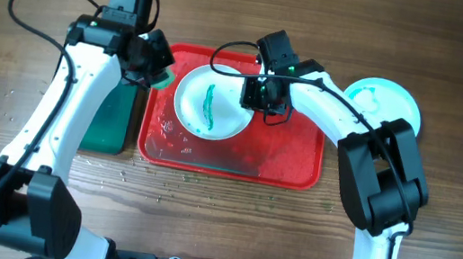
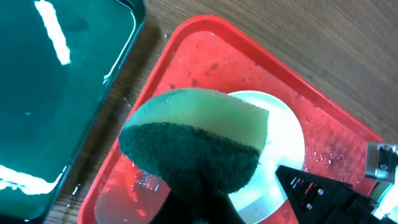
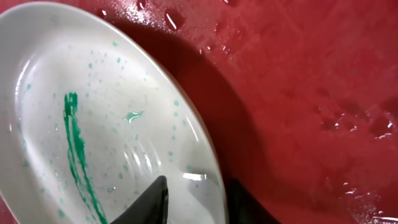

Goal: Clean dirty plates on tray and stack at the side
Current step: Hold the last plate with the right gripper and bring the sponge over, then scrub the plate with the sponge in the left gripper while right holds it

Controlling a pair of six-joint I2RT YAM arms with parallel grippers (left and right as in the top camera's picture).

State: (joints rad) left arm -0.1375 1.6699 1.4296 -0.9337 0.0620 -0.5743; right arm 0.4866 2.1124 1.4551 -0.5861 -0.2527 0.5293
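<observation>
Closest to my right wrist camera, the right end effector (image 3: 198,202) is closed on the dirty plate (image 3: 93,106), one finger lying on the plate's face and the other outside the rim. I judge this pinch is there to pin the plate so it does not slide on the wet surface while it is scrubbed. The plate lies on the red tray (image 3: 298,93), about its middle, and carries one long teal-green smear (image 3: 74,155) plus fine speckles. The fingers' bases are cut off by the frame's lower edge, so I cannot confirm how deep the grip goes. On the left wrist view, the left end effector (image 1: 152,62) is clamped on a sponge (image 2: 199,140), scouring side toward the lens. The sponge hangs above the tray's left edge, apart from the plate, placed, I judge, for a first wipe. The sponge hides its own fingers only in part. Beyond it sits the dark green tray (image 2: 50,93) holding liquid, just beside the red one, likely the wetting bath. Farthest off, on the counter (image 1: 460,53) well to the right, rests a tinted side plate (image 1: 390,102). The right arm covers its near edge, and I cannot tell whether one plate or two lie there.
</observation>
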